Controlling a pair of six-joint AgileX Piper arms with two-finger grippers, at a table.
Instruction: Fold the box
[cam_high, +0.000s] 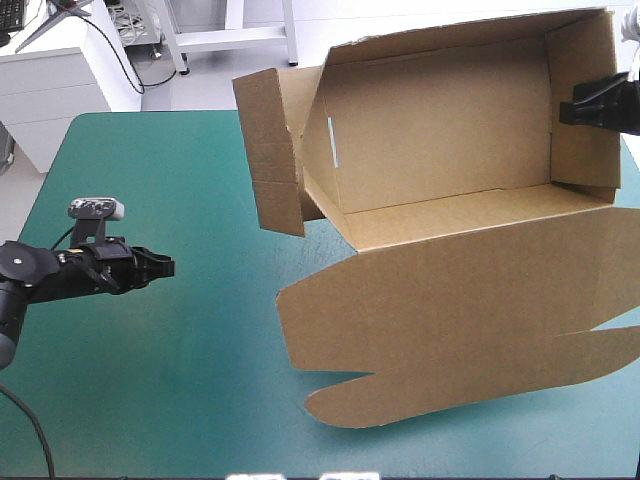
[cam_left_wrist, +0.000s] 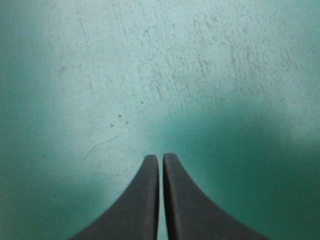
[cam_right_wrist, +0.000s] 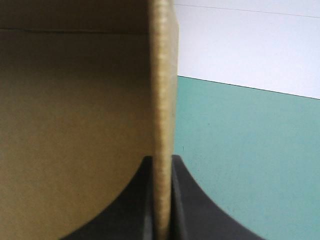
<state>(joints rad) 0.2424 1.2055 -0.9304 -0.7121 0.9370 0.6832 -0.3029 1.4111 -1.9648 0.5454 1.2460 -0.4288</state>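
- Box (cam_high: 440, 130): brown board on the right half of the table, walls raised into an open tray, open side turned up toward the high camera.
- Lid panel (cam_high: 450, 300): one broad sheet running from the tray's near wall toward the table's near edge, ending in two rounded tabs; flat on the cover or slightly lifted, cannot tell.
- Loose end flap (cam_high: 270, 150): creased, jutting out from the tray's left wall toward the table's left side, shadow on the cover under it.
- Slot (cam_high: 333, 143): narrow pale slit cut in the tray's left wall.
- Tray contents: only the tip of the right gripper (cam_high: 566, 110), reaching in over the right wall; floor otherwise bare brown board.
- Right gripper (cam_right_wrist: 161, 161), wrist view: black fingers all but closed, clamping the right wall of the box (cam_right_wrist: 162, 100) edge-on, one finger inside the tray, one outside; brown inner face on one side, teal-green cover (cam_right_wrist: 250, 150) on the other.
- Left gripper (cam_high: 166, 267): near the table's left edge, well apart from the box, pointing toward it, with only open teal-green cover (cam_high: 180, 400) between; end flap nearest to it.
- Left gripper (cam_left_wrist: 161, 159), wrist view: black fingers closed together in one pointed arch, holding nothing, over scuffed teal-green cover (cam_left_wrist: 200, 75).
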